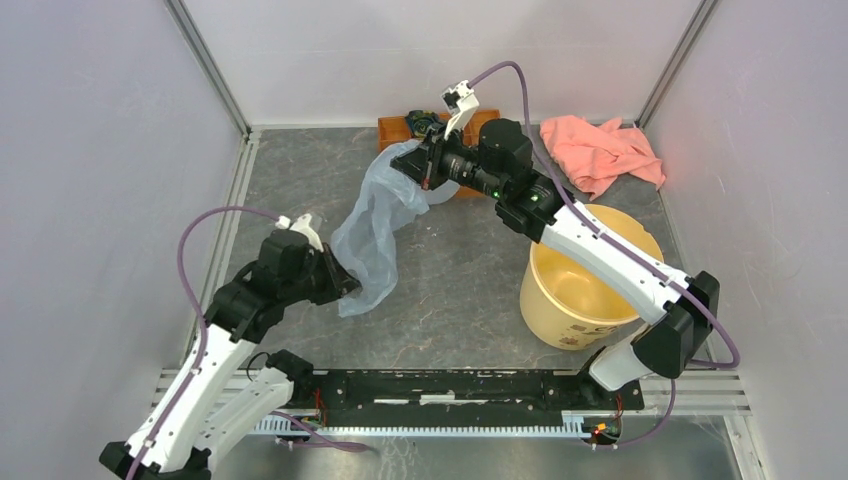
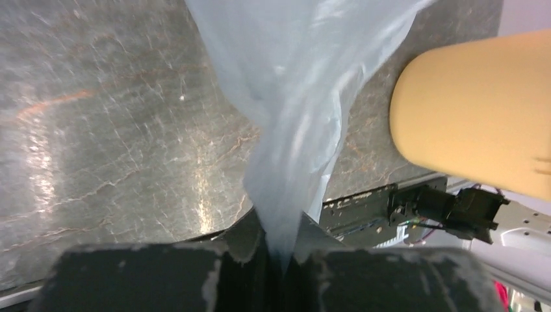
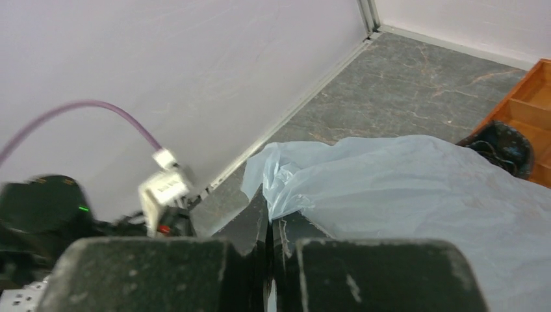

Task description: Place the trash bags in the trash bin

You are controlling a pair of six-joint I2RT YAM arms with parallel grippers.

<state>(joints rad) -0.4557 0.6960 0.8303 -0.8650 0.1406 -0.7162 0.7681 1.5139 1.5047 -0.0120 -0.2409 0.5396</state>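
The pale blue-grey trash bag (image 1: 375,225) hangs stretched between my two grippers above the grey table. My right gripper (image 1: 412,165) holds its upper end near the back, jaws shut on the bag's edge (image 3: 286,195). My left gripper (image 1: 342,275) is at the bag's lower end, jaws shut on a gathered fold of the bag (image 2: 286,214). The round pale yellow trash bin (image 1: 590,285) stands upright and open on the right, under the right forearm; its side (image 2: 474,117) also shows in the left wrist view.
A salmon-pink cloth (image 1: 600,150) lies at the back right. An orange-brown wooden tray (image 1: 400,128) with a dark item in it sits at the back centre, also seen as the tray (image 3: 526,110). Walls enclose left, back and right. A black rail (image 1: 450,385) runs along the near edge.
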